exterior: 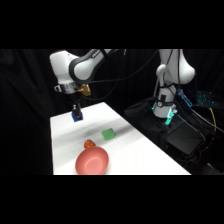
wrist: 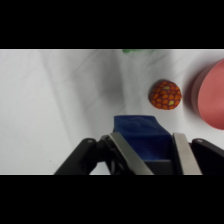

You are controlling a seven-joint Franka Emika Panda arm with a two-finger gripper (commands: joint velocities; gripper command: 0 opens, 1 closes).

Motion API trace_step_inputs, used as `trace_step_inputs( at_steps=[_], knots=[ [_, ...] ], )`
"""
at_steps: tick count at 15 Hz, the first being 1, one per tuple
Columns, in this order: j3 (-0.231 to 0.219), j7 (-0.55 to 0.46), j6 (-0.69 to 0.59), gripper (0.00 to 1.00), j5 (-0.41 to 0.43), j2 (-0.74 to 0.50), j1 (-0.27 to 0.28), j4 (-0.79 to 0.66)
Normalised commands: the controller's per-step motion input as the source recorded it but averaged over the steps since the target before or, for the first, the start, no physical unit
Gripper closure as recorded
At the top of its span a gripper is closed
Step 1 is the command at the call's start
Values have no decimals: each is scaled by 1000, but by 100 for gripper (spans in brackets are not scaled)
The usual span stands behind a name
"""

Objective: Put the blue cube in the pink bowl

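Observation:
The blue cube sits between my two fingers, gripped and lifted off the table. In the side view my gripper hangs above the table's far left part with the cube at its tip. The pink bowl rests near the table's front edge, well below and to the right of the gripper. The wrist view catches only the bowl's rim at the right edge.
A light-green cube lies mid-table, right of the bowl; only a sliver of it appears in the wrist view. A small orange-red round thing sits just behind the bowl. Dark equipment and cables lie right of the white table.

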Motion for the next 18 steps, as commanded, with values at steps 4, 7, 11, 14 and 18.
trace_step_inputs(
  at_steps=[4, 7, 11, 14, 18],
  knots=[
    [-29, -74, -223, 73, -133, -235, 123, -21],
    [34, -65, -169, 73, -122, -128, 162, 42],
    [73, -70, -138, 73, -115, -36, 162, 119],
    [81, -80, -143, 73, -117, 7, 145, 163],
    [77, -114, -80, 73, -106, 21, 115, 141]
  ],
)
